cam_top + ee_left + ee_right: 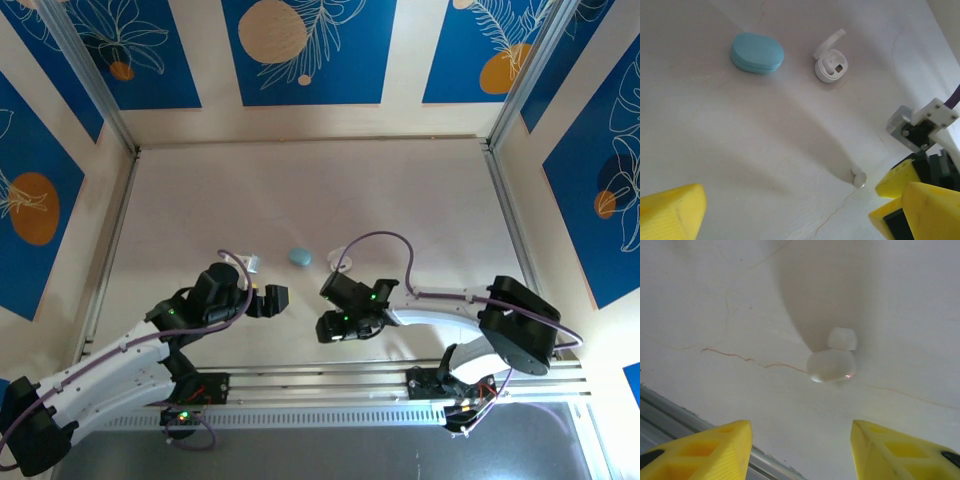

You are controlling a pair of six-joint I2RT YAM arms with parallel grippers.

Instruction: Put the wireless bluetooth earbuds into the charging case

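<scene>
Just ahead of your right gripper (801, 427), parted and empty, lies a small glossy white earbud (831, 365); left gripper (802, 202) released wide.

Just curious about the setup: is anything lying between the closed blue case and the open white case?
Nothing: in the left wrist view, the table between the blue case and the white case is bare.
</scene>
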